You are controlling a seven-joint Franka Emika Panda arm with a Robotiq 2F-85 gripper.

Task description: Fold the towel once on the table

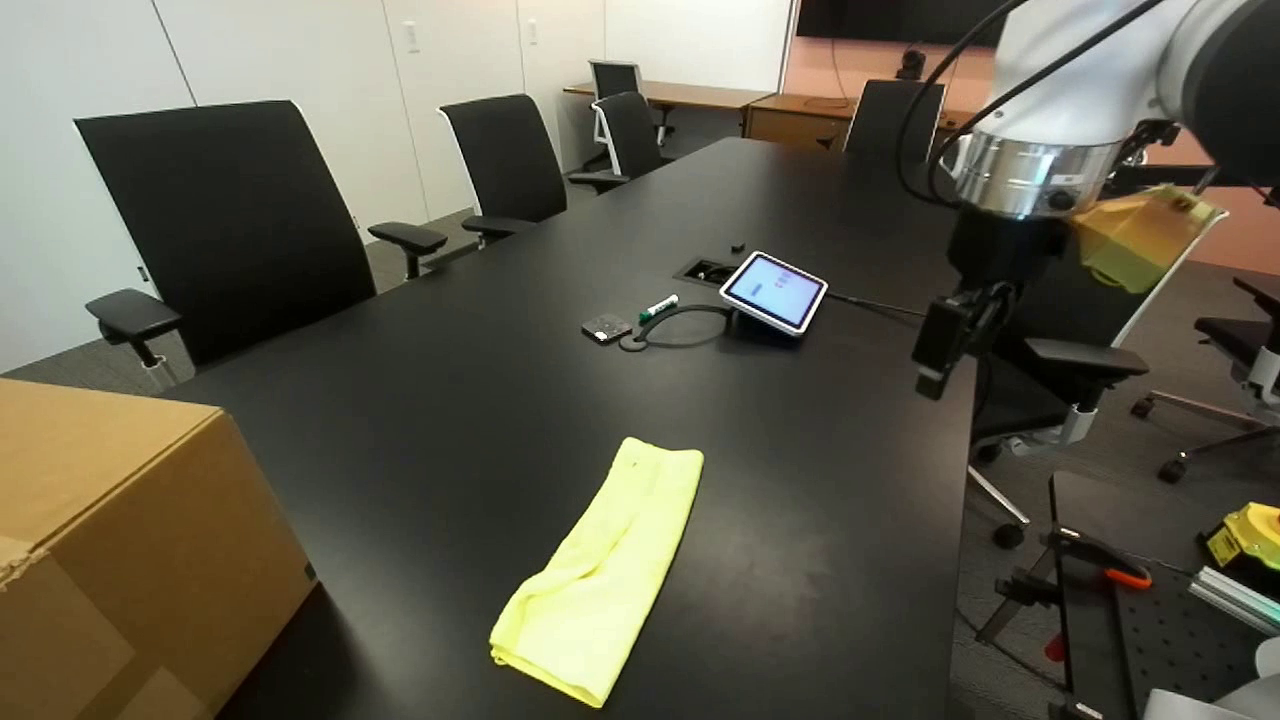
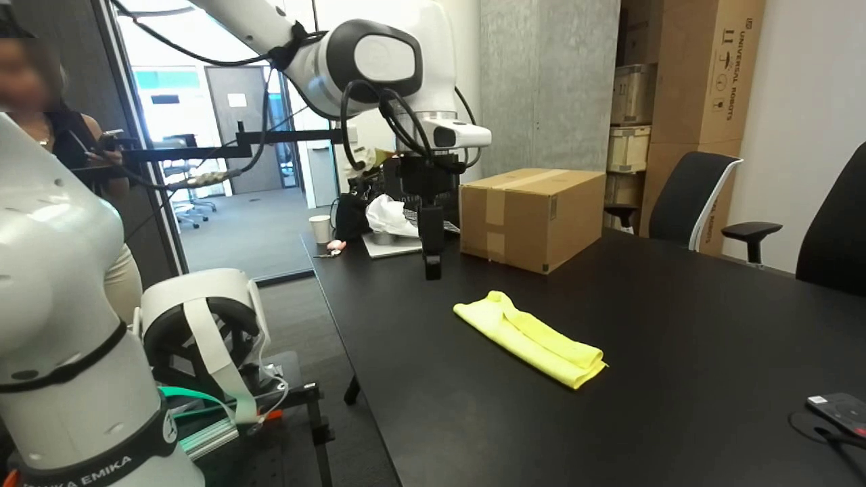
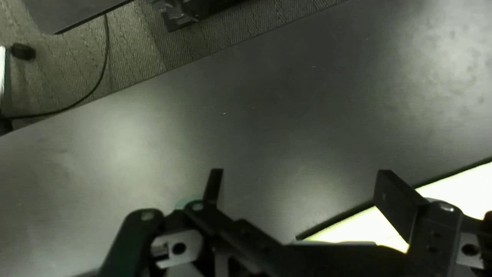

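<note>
towel (image 1: 605,575), position. lies on the dark table (image 1: 800,470), near the cardboard box (image 1: 190,560), folded into a long, narrow strip with a wrinkled upper layer. shows only in part in the wrist view, at lower right, partly hidden by the gripper (image 3: 300,171).

towel, orientation. runs lengthwise, roughly parallel to the long sides of the table. in an exterior view, points one short end up and slightly right, toward the tablet (image 1: 773,292), and the opposite end down and left. in an exterior view with the arm base (image 2: 74,419) at left, slants from upper left to lower right.

gripper, state. hangs above the table with fingers (image 3: 396,204) spread wide, tips well apart, with dark tabletop visible between. in both exterior views, stands clear of the towel.

markings. read "universal robots" on the tall carton (image 2: 700,67), running vertically beside printed handling symbols. read "ka emika" on the black band (image 2: 101,468) around the arm base, with the start of the lettering hard to make out. treat as too small to read: lit tablet screen, label (image 2: 553,206) on the cardboard box.
</note>
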